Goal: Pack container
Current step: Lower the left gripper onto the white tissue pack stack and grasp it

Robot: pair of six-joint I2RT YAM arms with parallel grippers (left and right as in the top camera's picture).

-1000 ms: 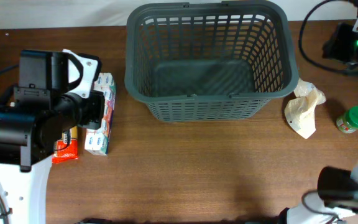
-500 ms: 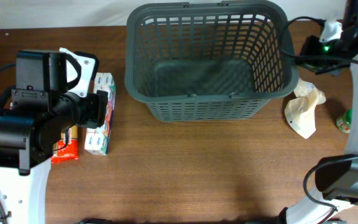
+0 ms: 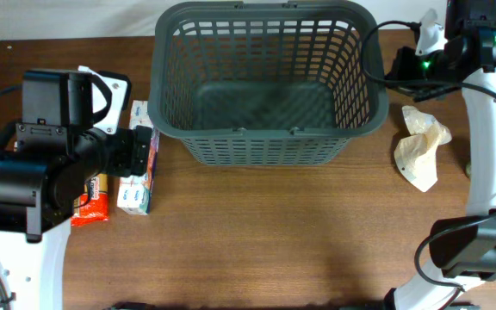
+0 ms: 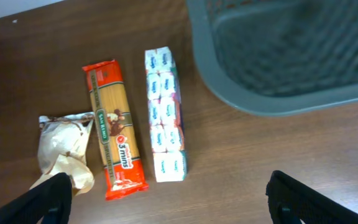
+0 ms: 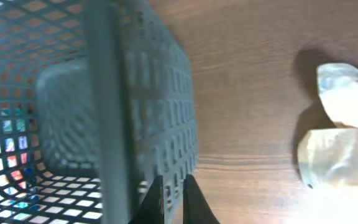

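Observation:
The large dark grey basket (image 3: 265, 148) stands empty at the back centre of the table. It also shows in the right wrist view (image 5: 107, 93) and the left wrist view (image 4: 278, 102). My right gripper (image 3: 396, 67) sits just outside the basket's right wall. In the right wrist view its fingers (image 5: 174, 202) are almost together against the outer lattice, with nothing held. My left gripper (image 4: 173, 205) is open and empty above the packets left of the basket, and it also shows in the overhead view (image 3: 140, 153).
A tissue pack (image 4: 165, 115), an orange spaghetti packet (image 4: 112, 127) and a crumpled paper bag (image 4: 64, 149) lie left of the basket. Another crumpled bag (image 3: 420, 151) lies to its right, also in the right wrist view (image 5: 340, 130). Cables run at the back right.
My right arm has swung in from the far right to the basket's right wall. The basket has slid a little to the left. The left arm has barely moved.

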